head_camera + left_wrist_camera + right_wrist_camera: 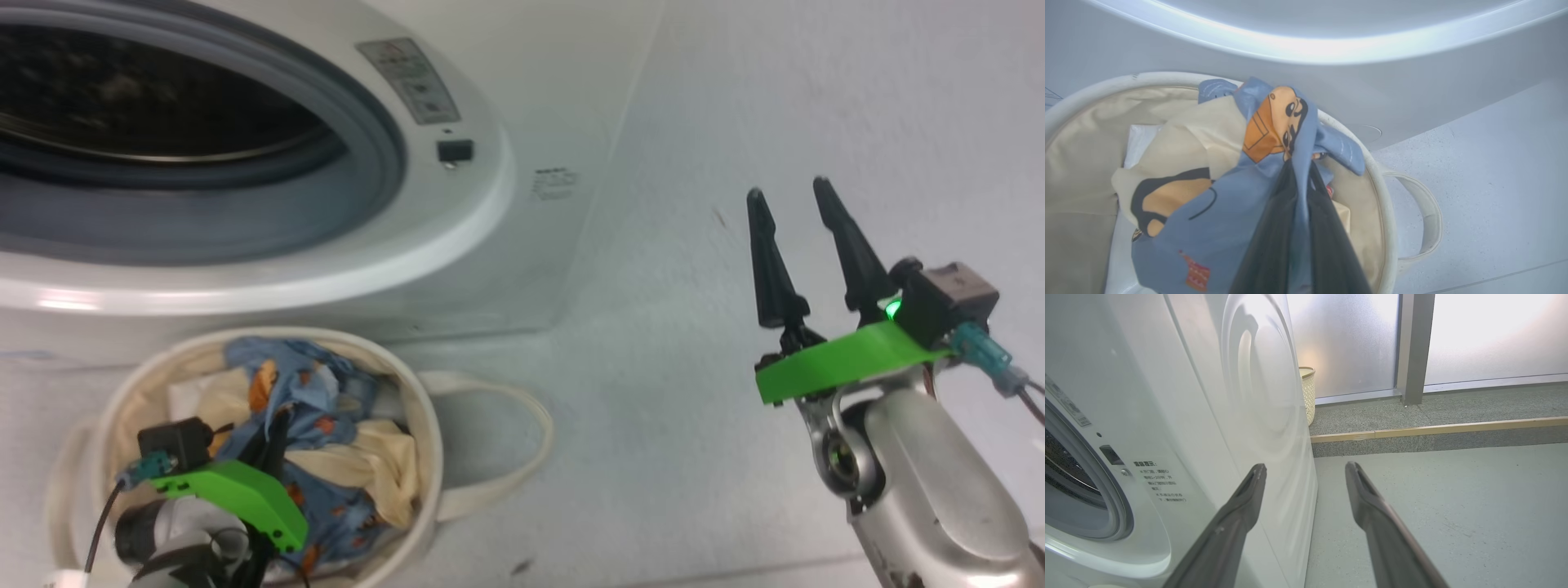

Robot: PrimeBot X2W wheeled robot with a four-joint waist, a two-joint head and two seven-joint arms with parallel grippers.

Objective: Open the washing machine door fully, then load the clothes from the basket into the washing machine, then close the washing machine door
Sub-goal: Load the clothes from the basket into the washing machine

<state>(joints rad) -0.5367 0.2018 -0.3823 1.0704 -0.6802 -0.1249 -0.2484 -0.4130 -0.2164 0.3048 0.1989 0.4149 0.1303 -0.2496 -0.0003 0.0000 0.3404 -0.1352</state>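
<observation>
The washing machine (490, 245) stands at the upper left with its grey gasket (371, 163) and dark drum (122, 90) exposed; the washing machine door is out of view. Below it sits the cream basket (426, 425), holding the clothes (326, 392): blue bear-print fabric over a cream-yellow garment (384, 465). My left gripper (276, 433) reaches into the basket. In the left wrist view this gripper (1299, 167) is shut on a fold of the blue clothes (1229, 220), inside the basket (1384, 196). My right gripper (788, 189) hangs open over the floor, right of the machine (1180, 416), its fingers (1306, 467) empty.
A white pad (1139, 139) lies under the clothes. The basket's loop handle (522, 433) juts right over the grey floor (694, 457). Beyond the machine stand a woven bin (1308, 392), a raised step with a wooden edge (1437, 428) and frosted glass panels (1355, 343).
</observation>
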